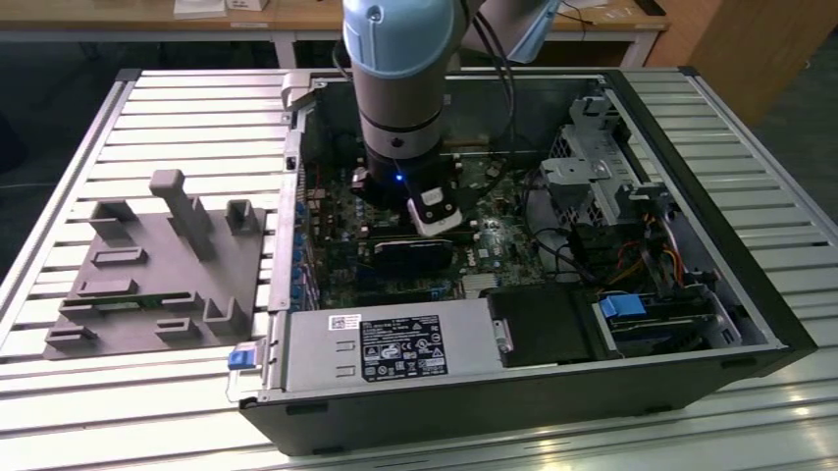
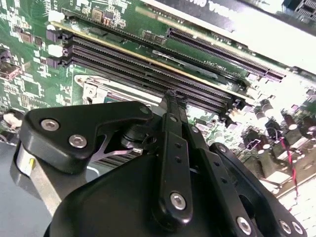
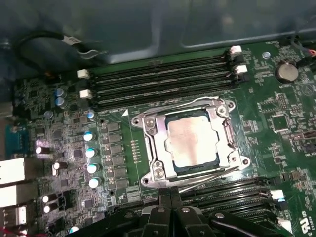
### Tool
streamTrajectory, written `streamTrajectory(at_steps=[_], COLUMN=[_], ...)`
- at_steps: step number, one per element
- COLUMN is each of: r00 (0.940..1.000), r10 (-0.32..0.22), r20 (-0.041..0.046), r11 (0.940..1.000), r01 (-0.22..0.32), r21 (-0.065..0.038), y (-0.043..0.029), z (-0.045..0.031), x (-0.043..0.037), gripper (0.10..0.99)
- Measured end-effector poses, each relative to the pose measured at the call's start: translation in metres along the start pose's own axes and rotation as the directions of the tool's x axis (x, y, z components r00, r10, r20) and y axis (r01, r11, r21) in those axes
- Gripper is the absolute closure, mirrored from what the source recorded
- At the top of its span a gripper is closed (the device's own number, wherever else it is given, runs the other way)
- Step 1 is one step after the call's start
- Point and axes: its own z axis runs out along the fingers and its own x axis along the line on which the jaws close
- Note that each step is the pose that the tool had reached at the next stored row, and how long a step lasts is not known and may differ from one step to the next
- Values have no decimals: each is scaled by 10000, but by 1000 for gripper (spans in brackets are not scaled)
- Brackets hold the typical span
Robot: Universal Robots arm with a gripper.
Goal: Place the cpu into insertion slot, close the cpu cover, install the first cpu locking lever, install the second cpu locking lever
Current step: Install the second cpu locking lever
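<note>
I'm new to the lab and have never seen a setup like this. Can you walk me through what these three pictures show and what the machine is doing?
The exterior view looks at an open computer case lying on a slatted metal table. A grey-and-blue robot arm reaches down into it. Toward the exterior view's left sits a grey holder block with moulded pockets.

The other two pictures come from cameras riding on the arm near its wrist. In the first wrist view you look at the green motherboard: the cpu, a silver-grey square, already sits in the insertion slot, with the silver cpu cover framing it. Long black memory slots run beside it.

The black linkage in the second wrist view is the gripper, hanging just above the board. It is shut and holds nothing.
</note>
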Motion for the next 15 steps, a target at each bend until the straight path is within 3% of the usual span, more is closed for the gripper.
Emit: streamTrajectory(at_steps=[3,10,11,12,15], r00=[10000,9999,9999,9999,9999], r10=[-97,-147,-150,-162,-168], r20=[-3,33,35,20,34], r11=[9999,9994,9992,9963,9963], r01=[97,148,151,163,170], r21=[-53,-316,-380,-842,-847], y=[-19,-77,-80,-94,-102], z=[-3,-6,-3,17,31], x=[-1,35,38,54,80], gripper=[984,984,984,984,984])
